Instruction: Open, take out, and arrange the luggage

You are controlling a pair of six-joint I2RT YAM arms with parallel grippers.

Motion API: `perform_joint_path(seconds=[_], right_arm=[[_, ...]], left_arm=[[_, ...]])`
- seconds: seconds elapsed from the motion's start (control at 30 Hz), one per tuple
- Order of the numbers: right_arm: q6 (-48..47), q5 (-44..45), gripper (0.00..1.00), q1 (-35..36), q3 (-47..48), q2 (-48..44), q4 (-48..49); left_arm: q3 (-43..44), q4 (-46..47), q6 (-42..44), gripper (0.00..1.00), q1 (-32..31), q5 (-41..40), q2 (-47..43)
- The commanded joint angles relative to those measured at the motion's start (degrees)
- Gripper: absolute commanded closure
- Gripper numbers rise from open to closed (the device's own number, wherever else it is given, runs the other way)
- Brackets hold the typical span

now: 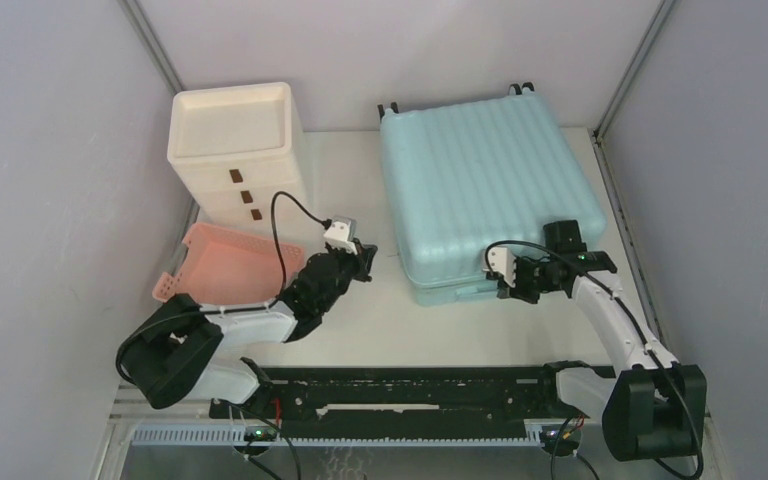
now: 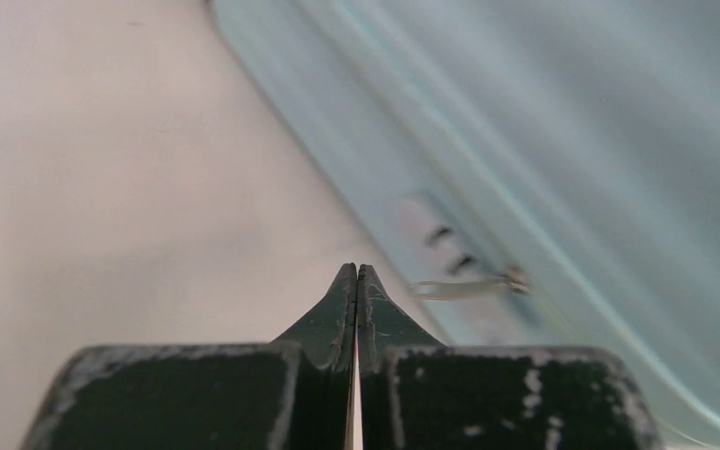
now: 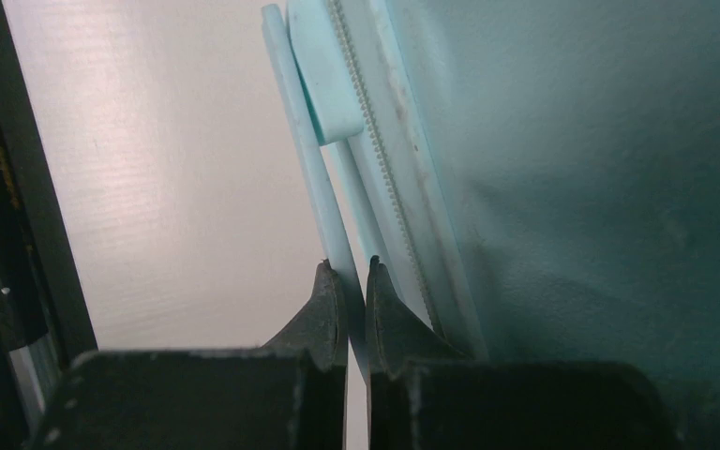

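In left wrist view, luggage (image 2: pixel 572 141) blurred; its zipper pull (image 2: pixel 469 286) indistinct.

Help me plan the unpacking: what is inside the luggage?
Nothing inside shows: the luggage lies closed, ribbed shell up, its contents hidden. Only the outer zipper seam is visible, where the right gripper pinches the pale blue handle.

The top camera looks steeply down from behind over the whole table (image 1: pixel 440 330), far off, while each wrist camera sights close along its own jaws, with the luggage (image 1: pixel 485 180), shared by all three views, ahead and right of them.
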Motion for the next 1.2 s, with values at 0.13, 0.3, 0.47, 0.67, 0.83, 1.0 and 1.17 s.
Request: perform_joint_path(seconds=[0.13, 0.3, 0.47, 0.67, 0.83, 1.0, 1.17], right_arm=[[-3.3, -1.7, 1.00, -9.3, -0.5, -5.5, -13.1], [-7.1, -0.4, 1.00, -12.2, -0.5, -4.3, -15.1], [-13.8, 1.9, 1.00, -17.4, -0.5, -3.4, -16.6], [-20.3, 3.8, 1.00, -23.1, -0.5, -1.2, -17.6], [-22.3, 2.9, 1.00, -24.0, -0.5, -0.5, -18.3], [-22.4, 1.9, 1.00, -24.1, -0.5, -0.9, -18.5], [-22.4, 1.5, 1.00, -24.1, -0.5, -0.5, -18.8]], left_arm=[[6.0, -2.4, 5.7, 1.00, 3.0, -1.2, 3.7], [3.3, 4.0, 7.3, 1.00, 3.0, 5.4, 3.5], [-1.8, 9.3, 9.0, 0.82, 3.0, 18.5, 1.2], [-8.5, 19.2, 12.0, 0.53, 0.2, 28.2, 0.8], [-10.2, 27.1, 22.6, 0.40, -7.1, 23.2, 5.9], [-8.3, 35.6, 22.9, 0.39, -8.1, 18.7, 14.0], [-5.7, 35.9, 24.6, 0.39, -8.1, 17.5, 16.5]])
